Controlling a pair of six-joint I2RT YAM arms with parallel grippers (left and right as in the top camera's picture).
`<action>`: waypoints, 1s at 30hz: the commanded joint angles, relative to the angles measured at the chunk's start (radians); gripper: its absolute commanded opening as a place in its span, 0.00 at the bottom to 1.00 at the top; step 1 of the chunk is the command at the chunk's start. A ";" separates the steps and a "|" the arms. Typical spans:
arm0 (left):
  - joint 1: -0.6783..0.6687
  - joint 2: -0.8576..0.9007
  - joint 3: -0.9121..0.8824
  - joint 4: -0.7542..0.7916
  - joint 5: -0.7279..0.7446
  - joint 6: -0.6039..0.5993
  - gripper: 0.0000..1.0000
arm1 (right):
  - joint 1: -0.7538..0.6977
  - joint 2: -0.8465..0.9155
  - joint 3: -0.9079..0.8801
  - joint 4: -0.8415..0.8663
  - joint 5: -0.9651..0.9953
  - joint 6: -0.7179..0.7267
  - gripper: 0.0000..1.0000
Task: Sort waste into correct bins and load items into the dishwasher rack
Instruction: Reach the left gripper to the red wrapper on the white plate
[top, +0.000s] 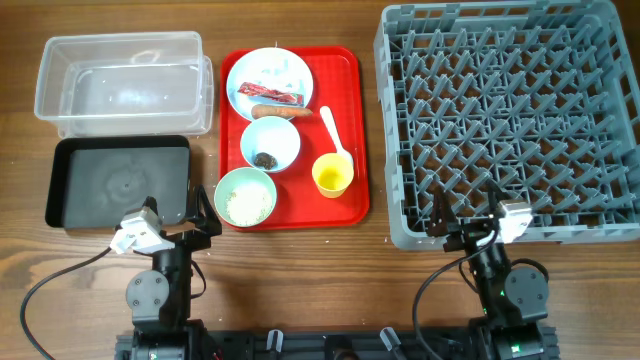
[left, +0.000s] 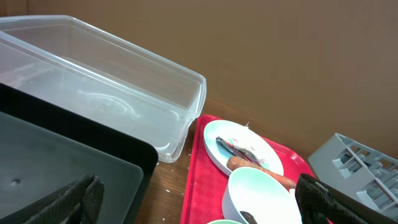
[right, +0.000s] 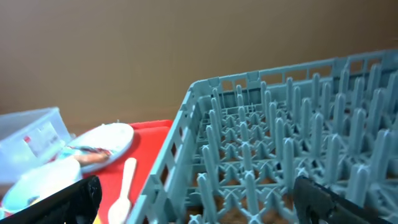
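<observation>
**Dishwasher rack** (top: 500, 110): stands just right of the red tray (top: 345, 95). It is empty, with its pegs upright. It sits on the right arm's side, evidently as the loading destination.

**Clear tub** (top: 120, 40): left of the red tray, level with its far half, empty.

**Black tray** (top: 120, 141): left of the red tray, level with its near half, empty. Both bins lie on the left arm's side, presumably so waste can be dropped there without a cross-reach. By my assessment, no sorting is done yet.

**On the red tray:**
- The plate (top: 240, 95) sits at the far left corner. It carries the crumpled white paper (top: 275, 66) and the red wrapper (top: 272, 94), with the carrot at its near edge.
- The crumb bowl (top: 250, 140) sits left of centre and holds dark crumbs (top: 265, 159).
- The rice bowl (top: 222, 185) sits at the near left corner and holds rice-like grains (top: 247, 203).
- The yellow cup (top: 332, 175) stands upright towards the near right.
- The white spoon (top: 333, 133) lies just beyond the cup. Whether it touches the cup cannot be determined.

**Arms:**
- The left gripper (top: 177, 205) hovers off the red tray's near left corner, above the black tray's near right corner. Its fingers are spread wide with nothing between them.
- The right gripper (top: 465, 205) sits beyond the red tray's near right corner, at the rack's near wall. It is likewise spread and empty.
- Both arms are folded low, with the wrists aimed nearly level and straight ahead.
</observation>
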 joint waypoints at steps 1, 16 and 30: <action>0.000 -0.007 -0.003 -0.002 0.011 0.013 1.00 | 0.002 -0.005 -0.001 0.005 0.002 -0.191 1.00; 0.000 -0.007 -0.003 0.011 0.045 0.008 1.00 | 0.002 -0.005 -0.001 0.006 -0.058 -0.180 1.00; 0.000 0.314 0.328 0.074 0.107 0.069 1.00 | 0.002 0.084 0.206 0.099 -0.045 -0.198 1.00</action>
